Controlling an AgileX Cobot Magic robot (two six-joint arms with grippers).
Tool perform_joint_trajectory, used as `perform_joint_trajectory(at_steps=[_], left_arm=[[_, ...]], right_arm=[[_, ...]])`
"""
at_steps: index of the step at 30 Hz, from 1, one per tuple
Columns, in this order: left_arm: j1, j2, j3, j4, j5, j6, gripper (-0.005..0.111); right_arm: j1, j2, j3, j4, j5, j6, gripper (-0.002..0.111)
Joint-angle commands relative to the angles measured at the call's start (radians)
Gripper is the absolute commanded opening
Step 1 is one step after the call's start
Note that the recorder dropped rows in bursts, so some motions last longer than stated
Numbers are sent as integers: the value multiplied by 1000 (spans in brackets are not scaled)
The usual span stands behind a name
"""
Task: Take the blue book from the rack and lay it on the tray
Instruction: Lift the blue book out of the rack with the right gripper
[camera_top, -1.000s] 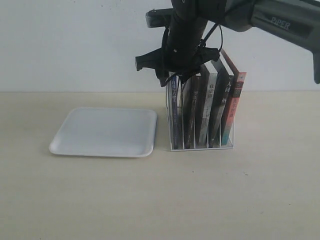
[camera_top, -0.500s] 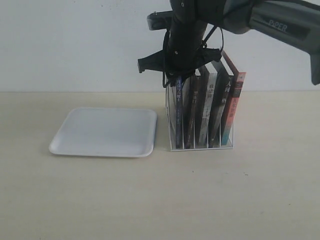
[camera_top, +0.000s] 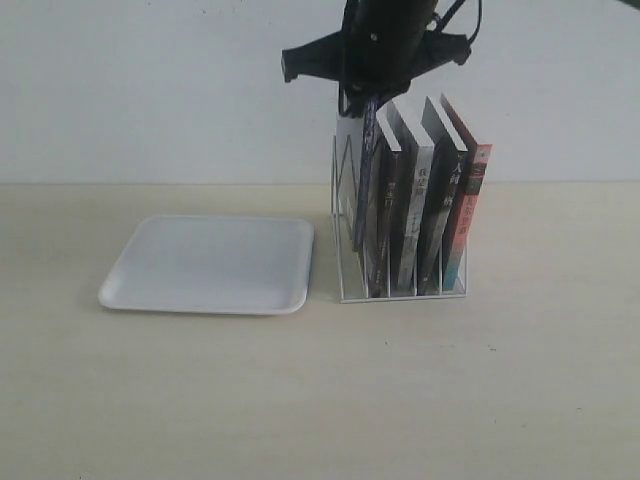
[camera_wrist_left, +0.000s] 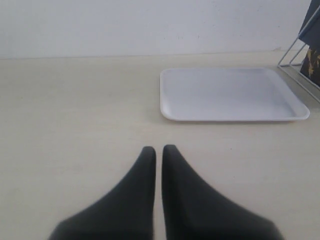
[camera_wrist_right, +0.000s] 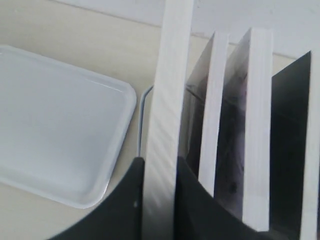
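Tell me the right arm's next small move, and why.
Probably a short, straight lift. The right gripper is shut on the top edge of the blue book, whose lower part sits inside the rack wires beside the other books. Swinging toward the tray now would likely snag it.

Matt table, smooth tray, wire and paper!
Table (camera_top: 300, 400) is pale, matt and wood-toned; tray (camera_top: 205, 262) smooth white, faintly shiny; rack (camera_top: 400, 295) thin white wire; blue book (camera_wrist_right: 167, 125) shows matt paper edges; left gripper (camera_wrist_left: 158, 148) matt black.
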Motion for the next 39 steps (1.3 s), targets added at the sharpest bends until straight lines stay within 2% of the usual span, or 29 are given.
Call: perform_joint_trajectory(at_steps=[1,17,39], left_arm=[[3,-5,3,1,-14,3,4],[3,-5,3,1,-14,3,4],[3,-5,3,1,-14,3,4]], right_arm=[[-1,-94,-5,-24,-19,-21,0],[-1,-320,-5,-30,-33,-37,0],[-1,-323,-5,26,-18,-59,0]])
